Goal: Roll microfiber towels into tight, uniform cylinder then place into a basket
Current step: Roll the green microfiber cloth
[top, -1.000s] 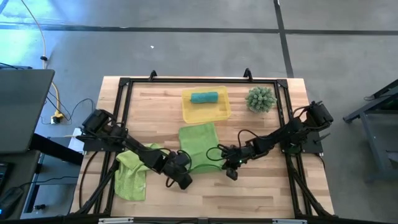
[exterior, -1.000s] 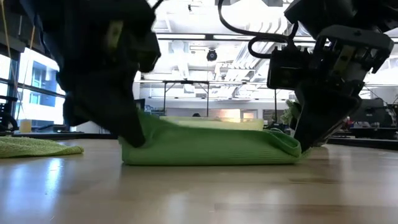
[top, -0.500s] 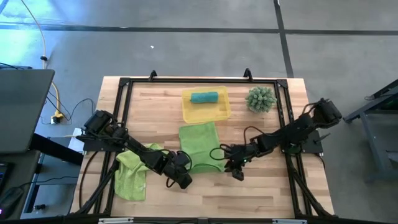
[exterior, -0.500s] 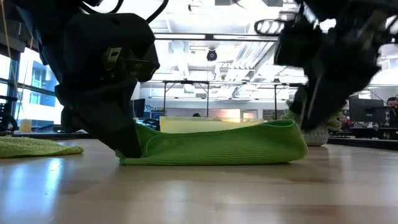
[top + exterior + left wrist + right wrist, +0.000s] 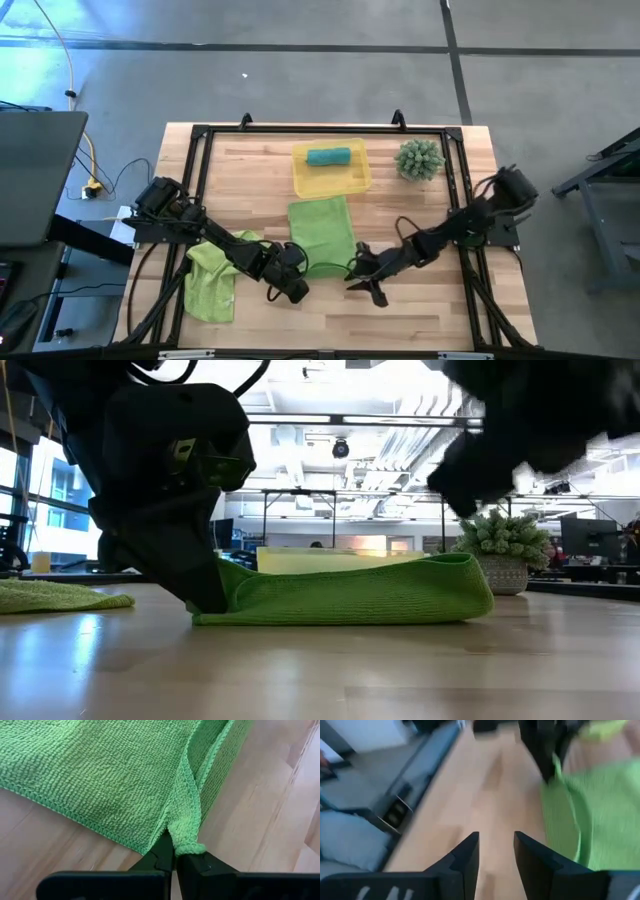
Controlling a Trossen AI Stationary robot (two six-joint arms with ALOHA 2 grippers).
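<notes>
The left gripper is pinching shut on the near corner of the lime-green towel, which is lying folded at mid-table just in front of the yellow basket. The right gripper is hovering just beside the towel's right near edge, fingers parted and holding nothing, with bare wood around it. A rolled teal towel is sitting in the basket. A second lime-green towel is lying crumpled at the left.
</notes>
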